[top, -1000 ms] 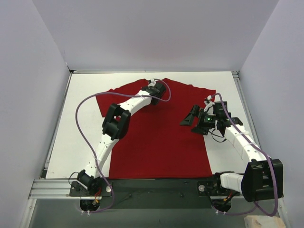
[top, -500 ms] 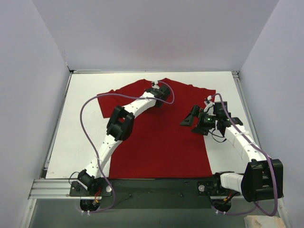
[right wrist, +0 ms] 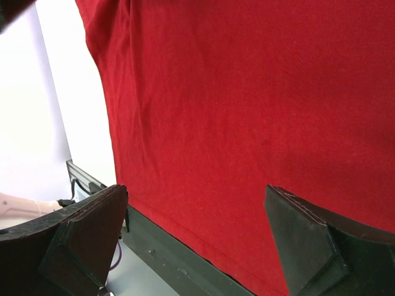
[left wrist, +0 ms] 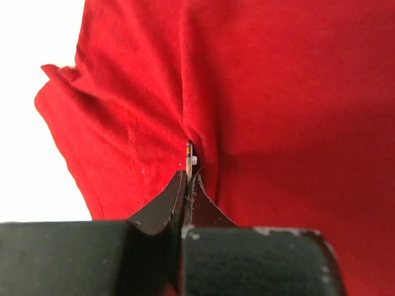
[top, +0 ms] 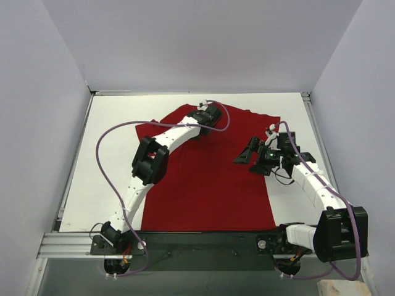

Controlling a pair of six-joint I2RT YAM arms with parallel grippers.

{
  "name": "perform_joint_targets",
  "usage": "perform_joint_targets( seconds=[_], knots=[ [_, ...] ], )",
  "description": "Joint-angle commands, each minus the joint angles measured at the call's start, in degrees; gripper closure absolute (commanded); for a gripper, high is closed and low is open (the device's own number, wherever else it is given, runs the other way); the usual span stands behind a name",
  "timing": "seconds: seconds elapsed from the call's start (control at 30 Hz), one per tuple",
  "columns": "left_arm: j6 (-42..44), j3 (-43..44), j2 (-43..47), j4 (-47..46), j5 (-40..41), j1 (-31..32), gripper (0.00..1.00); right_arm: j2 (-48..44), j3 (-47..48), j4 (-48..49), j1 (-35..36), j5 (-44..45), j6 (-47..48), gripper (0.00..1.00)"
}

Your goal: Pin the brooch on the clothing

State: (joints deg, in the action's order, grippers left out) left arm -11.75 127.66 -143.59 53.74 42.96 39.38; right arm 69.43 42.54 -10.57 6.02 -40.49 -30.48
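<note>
The clothing is a dark red T-shirt lying flat on the white table. My left gripper is at its collar end, shut on the brooch. The brooch shows edge-on as a thin orange and dark sliver with a small white part beside it, pressed into a pucker of the red cloth. It is hidden under the gripper in the top view. My left gripper has its jaws pressed together. My right gripper hangs open above the shirt's right half, with nothing between its fingers.
Bare white table lies left of the shirt and a narrower strip on the right. The black front rail runs along the shirt's hem. Grey walls enclose three sides. A purple cable loops beside the left arm.
My left gripper has moved to the right along the collar, still shut, dragging the shirt's upper left shoulder and sleeve inward so they bunch. The right arm has not moved.
</note>
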Motion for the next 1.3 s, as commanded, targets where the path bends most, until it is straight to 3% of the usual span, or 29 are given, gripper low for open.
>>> perform_joint_targets(
  seconds=[0.0, 0.5, 0.83, 1.03, 1.27],
  knots=[
    [-2.0, -3.5, 9.4, -9.2, -10.1, -0.7, 1.00, -1.6, 0.0, -1.0, -0.1, -0.3, 0.2, 0.00],
    [-3.2, -22.6, 22.9, -24.2, -21.9, -3.5, 1.00, -0.6, 0.3, 1.2, 1.4, -0.4, 0.2, 0.00],
    [-4.1, -33.5, 30.2, -32.6, -31.3, -6.0, 1.00, 5.1, 4.1, 5.8, 5.1, 0.8, -1.2, 0.00],
    [-3.5, -34.6, 31.1, -33.3, -30.7, -7.2, 1.00, 9.8, 7.1, 9.0, 7.4, 1.5, -2.8, 0.01],
    [0.2, -26.9, 25.9, -25.1, -22.3, -6.6, 1.00, 12.5, 9.0, 9.6, 8.2, 1.4, -3.4, 0.01]
  ],
)
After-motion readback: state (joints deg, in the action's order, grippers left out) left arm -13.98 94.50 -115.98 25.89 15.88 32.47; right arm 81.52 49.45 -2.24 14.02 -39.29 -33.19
